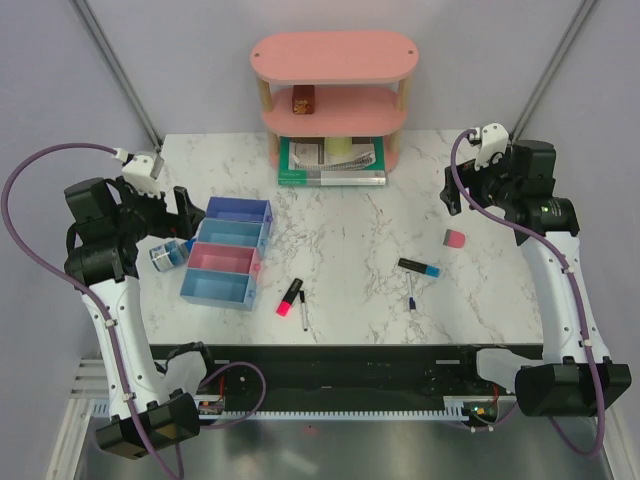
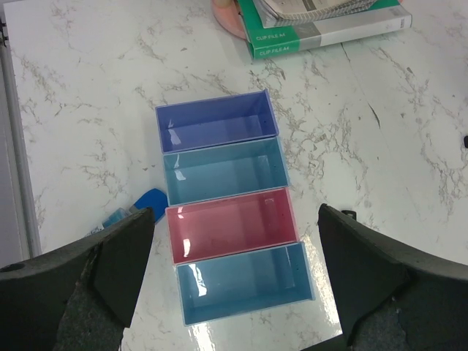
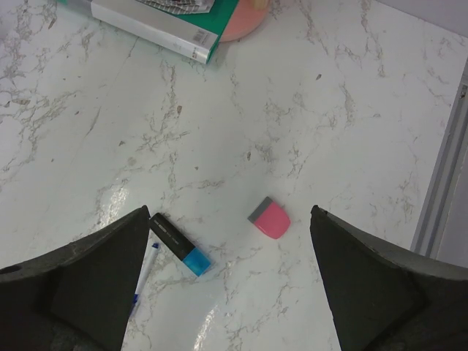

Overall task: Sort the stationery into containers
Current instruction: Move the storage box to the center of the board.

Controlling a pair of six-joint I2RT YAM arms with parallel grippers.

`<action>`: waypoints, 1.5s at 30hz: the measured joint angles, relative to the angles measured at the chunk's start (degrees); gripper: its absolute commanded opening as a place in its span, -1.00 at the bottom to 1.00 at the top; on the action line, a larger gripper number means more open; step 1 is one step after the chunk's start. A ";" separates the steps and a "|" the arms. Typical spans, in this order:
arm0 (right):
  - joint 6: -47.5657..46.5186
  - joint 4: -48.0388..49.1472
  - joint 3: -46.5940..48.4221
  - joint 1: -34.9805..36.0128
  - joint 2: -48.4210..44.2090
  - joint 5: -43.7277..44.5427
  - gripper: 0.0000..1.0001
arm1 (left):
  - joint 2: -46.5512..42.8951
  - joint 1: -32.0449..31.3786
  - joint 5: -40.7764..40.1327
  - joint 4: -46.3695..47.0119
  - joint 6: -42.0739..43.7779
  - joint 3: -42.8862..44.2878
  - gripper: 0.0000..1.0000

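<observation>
My left gripper (image 2: 234, 270) hangs spread over the trays (image 2: 216, 124) near the bench's (image 1: 350, 225) left edge; my right gripper (image 3: 230, 270), also spread, hangs over the eraser (image 3: 270, 217) and highlighter (image 3: 180, 245) near the right edge.

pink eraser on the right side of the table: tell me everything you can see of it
The small pink eraser is a short, rounded block, pink over most of its body with a grey band at one end. It looks matte and rubbery. It lies flat and at a slant on the white marble-pattern table. Nothing touches it: the black-and-blue highlighter lies apart from it, and the open right gripper hangs above it.
</observation>
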 measured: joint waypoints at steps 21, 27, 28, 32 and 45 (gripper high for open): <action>-0.26 0.39 -0.26 0.00 -0.24 -1.38 0.96 | 4.39 -0.02 1.73 -3.19 3.10 2.67 0.87; -0.26 0.37 -0.26 0.00 1.03 -2.27 0.96 | 17.75 -0.87 2.19 -6.75 2.10 8.76 0.82; -0.28 0.42 -0.37 0.00 1.16 -2.56 0.96 | 20.04 -1.95 1.88 -7.21 1.20 8.79 0.82; -0.52 0.37 -0.85 0.00 1.25 -3.10 0.96 | 25.16 -9.66 -2.21 -6.95 -2.25 7.85 0.83; -1.77 0.24 -1.95 0.00 1.46 -3.72 0.96 | 46.27 -22.16 -10.97 -0.04 -10.01 13.31 0.83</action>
